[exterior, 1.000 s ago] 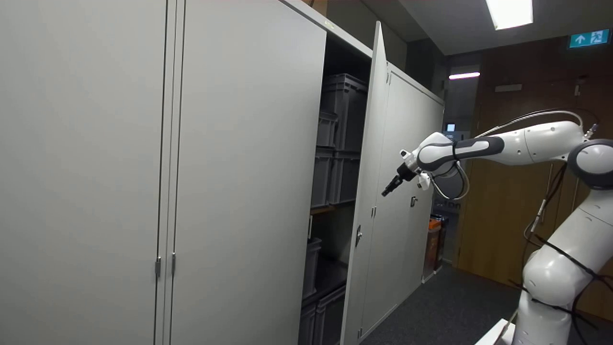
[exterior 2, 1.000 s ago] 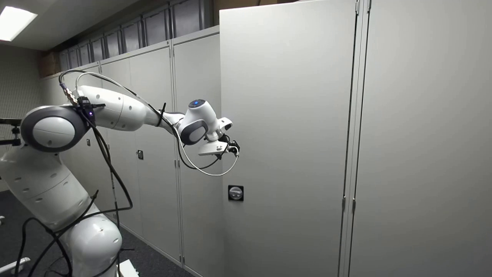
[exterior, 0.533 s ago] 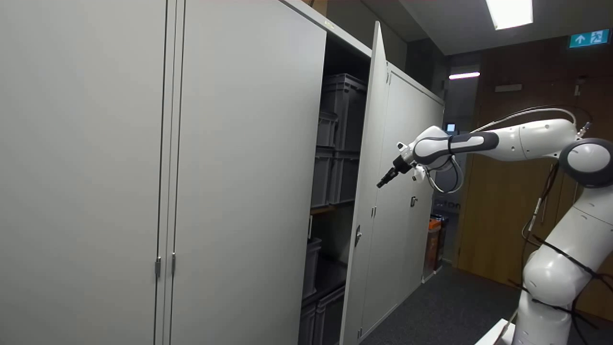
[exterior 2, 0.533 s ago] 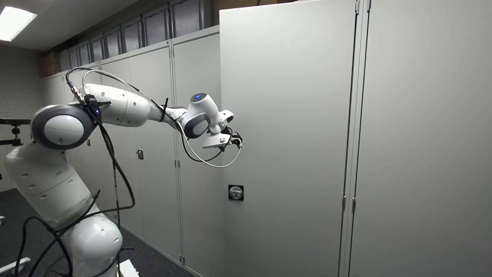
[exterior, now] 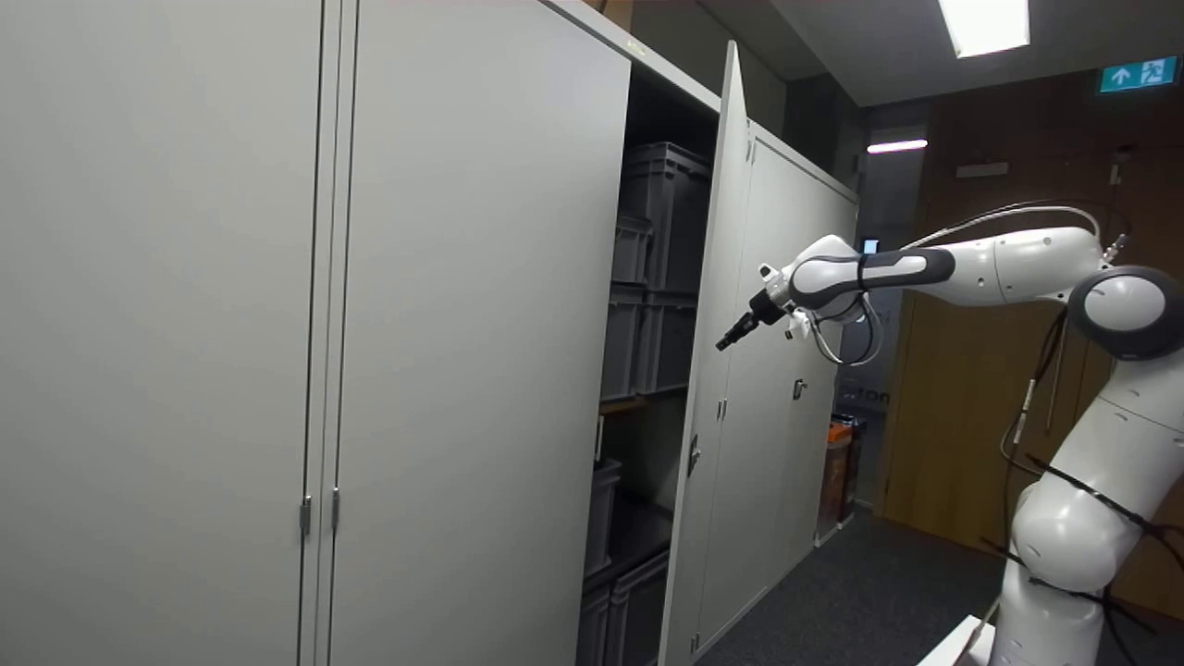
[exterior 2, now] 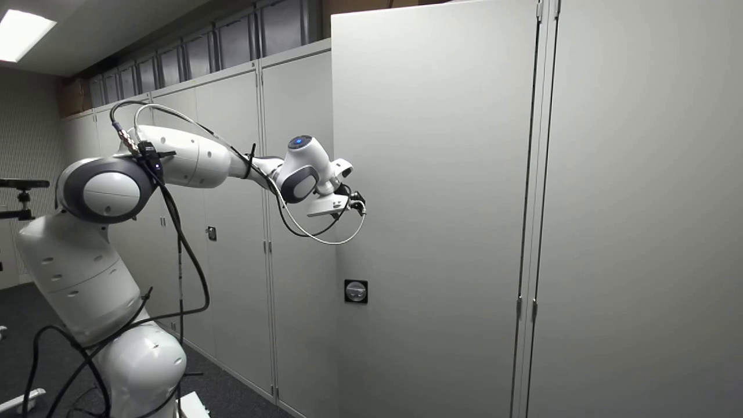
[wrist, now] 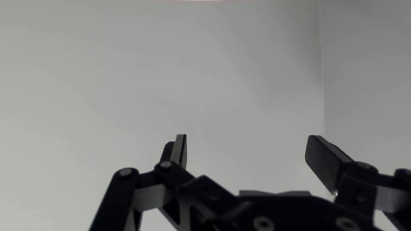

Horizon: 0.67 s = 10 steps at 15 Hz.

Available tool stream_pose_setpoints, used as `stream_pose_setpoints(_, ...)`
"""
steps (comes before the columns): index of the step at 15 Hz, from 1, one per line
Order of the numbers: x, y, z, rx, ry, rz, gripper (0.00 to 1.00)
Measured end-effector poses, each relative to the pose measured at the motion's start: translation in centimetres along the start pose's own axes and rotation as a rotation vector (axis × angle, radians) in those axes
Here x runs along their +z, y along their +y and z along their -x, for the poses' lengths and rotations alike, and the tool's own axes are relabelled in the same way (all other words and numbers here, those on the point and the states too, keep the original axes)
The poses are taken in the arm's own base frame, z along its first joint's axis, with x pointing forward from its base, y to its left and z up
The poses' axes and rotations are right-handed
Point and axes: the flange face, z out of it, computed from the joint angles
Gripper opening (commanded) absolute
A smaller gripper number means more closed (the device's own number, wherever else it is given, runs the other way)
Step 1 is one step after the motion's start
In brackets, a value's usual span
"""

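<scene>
My gripper point(exterior: 721, 345) is black and points down toward the open grey-white cabinet door point(exterior: 726, 231). In the wrist view the gripper point(wrist: 246, 137) is wide open, with nothing between its finger pads point(wrist: 322, 157). Flat pale panels point(wrist: 205, 80) fill the rest of that view, with a vertical seam at the right. In an exterior view the gripper point(exterior 2: 358, 203) overlaps the door point(exterior 2: 435, 174) near its free edge; its fingertips are hidden there. The door's round latch point(exterior 2: 356, 291) sits below the gripper and shows side-on in the other view point(exterior: 693, 456). I see no contact with the door.
Grey plastic bins point(exterior: 671, 222) stand on shelves inside the opened cabinet. A closed cabinet door point(exterior: 481, 324) is beside the opening. More closed cabinets point(exterior 2: 232, 174) line the wall behind the arm. Bins with an orange top point(exterior: 839, 433) stand at the far end. Cables point(exterior 2: 197, 273) hang along the arm.
The arm has risen and moved forward, bringing the gripper higher and closer to the door's free edge in the picture. The door shows no clear movement. The gripper stays without any object.
</scene>
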Motion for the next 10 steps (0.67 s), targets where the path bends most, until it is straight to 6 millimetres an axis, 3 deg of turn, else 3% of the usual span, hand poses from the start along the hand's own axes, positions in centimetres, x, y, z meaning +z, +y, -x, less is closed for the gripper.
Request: stream_pose_setpoints(10, 1.1, -0.6, -1.4, 0.016, 0.045, -0.008, 1.00)
